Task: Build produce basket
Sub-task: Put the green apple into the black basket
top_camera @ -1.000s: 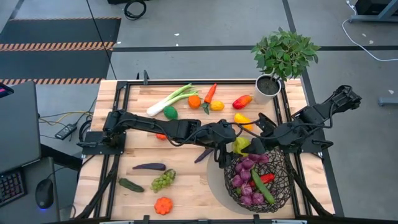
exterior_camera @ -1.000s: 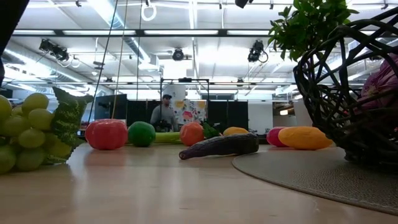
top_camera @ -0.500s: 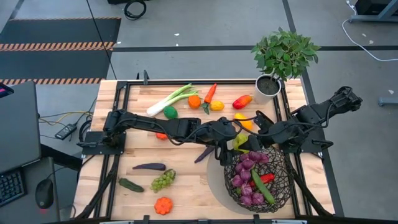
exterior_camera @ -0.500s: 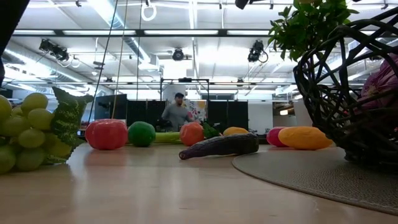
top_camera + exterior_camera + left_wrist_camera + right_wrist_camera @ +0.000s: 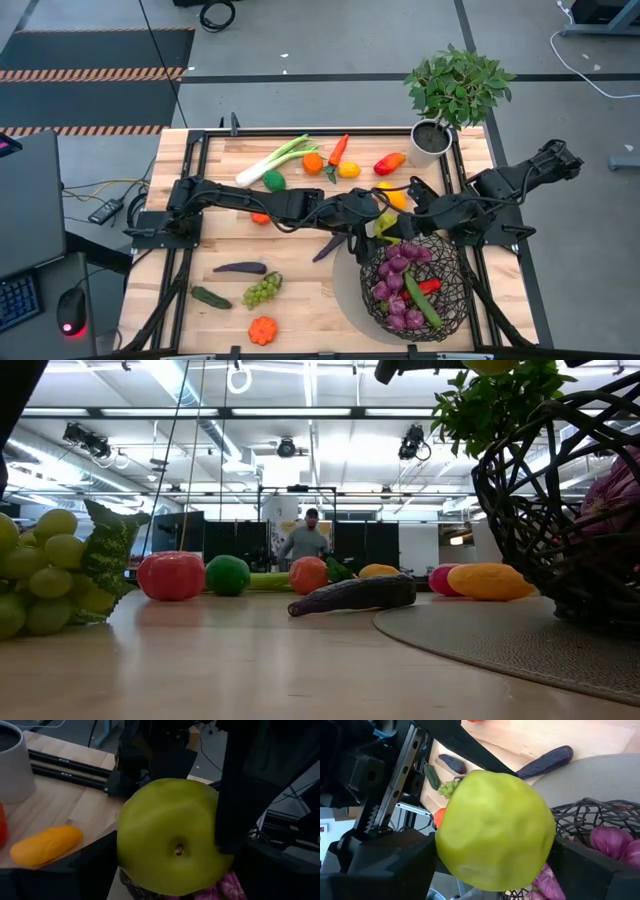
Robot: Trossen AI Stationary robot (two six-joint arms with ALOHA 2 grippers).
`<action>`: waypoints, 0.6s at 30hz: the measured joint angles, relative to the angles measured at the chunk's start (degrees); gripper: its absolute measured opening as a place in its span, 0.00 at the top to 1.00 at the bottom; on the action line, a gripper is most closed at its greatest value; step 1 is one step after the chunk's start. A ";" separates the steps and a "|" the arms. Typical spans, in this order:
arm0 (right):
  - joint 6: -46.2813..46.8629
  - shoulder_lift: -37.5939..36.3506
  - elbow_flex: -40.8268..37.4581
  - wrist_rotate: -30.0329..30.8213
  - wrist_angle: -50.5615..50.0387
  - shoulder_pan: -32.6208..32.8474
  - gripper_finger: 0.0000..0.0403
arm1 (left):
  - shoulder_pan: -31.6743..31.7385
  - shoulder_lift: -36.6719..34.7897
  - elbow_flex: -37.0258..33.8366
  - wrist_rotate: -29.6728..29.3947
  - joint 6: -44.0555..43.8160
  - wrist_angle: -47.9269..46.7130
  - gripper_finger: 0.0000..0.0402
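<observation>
— The right gripper has edged the green fruit (image 5: 385, 226) a little away from the basket (image 5: 418, 287)'s rim since a second ago. Who has it?

— Each wrist view shows it filling wide-spread fingers: left gripper (image 5: 165, 865) and right gripper (image 5: 492, 865) both flank it, probably a handover.

— Why there?

— Just beside them, below, sits the basket, partly filled; remaining produce (image 5: 262, 290) lies well apart.

place: lab hall | signs: ceiling strip lights (image 5: 300, 412) | floor hazard stripes (image 5: 95, 73)
</observation>
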 joint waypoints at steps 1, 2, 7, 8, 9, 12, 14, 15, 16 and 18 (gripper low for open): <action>-0.02 0.00 0.02 -0.20 -0.06 -0.01 0.15 | 0.00 0.00 0.00 0.06 -0.07 -0.04 0.14; -0.06 0.00 0.02 -0.28 -0.13 -0.02 0.16 | 0.00 0.00 0.00 0.08 -0.07 -0.12 0.14; -1.10 0.14 -0.09 -1.31 0.04 -0.13 0.22 | 0.65 -0.55 0.20 1.29 -0.13 -3.28 0.13; -1.47 0.17 -0.09 -1.55 0.04 -0.15 0.23 | 0.91 -1.01 0.22 1.75 -0.08 -4.70 0.12; -1.65 0.16 -0.12 -1.96 -1.18 -0.15 0.23 | 1.16 -1.78 0.22 2.36 -0.07 -6.77 0.12; -1.14 0.15 -0.51 -3.14 -4.51 -0.15 0.23 | 1.73 -4.32 0.50 3.64 0.31 -11.27 0.12; -0.23 0.04 -0.25 -4.19 -7.19 -0.15 0.23 | 2.22 -4.97 0.50 3.88 1.19 -13.68 0.12; -0.06 0.00 -0.30 -5.27 -9.63 -0.04 0.23 | 2.51 -5.34 0.41 3.57 1.91 -15.02 0.12; 0.09 0.02 -0.36 -6.36 -10.74 0.13 0.23 | 2.94 -5.56 0.23 3.02 2.88 -16.82 0.12; 0.18 0.05 -0.36 -8.55 -11.48 0.45 0.23 | 3.55 -6.31 0.22 2.58 3.82 -17.29 0.12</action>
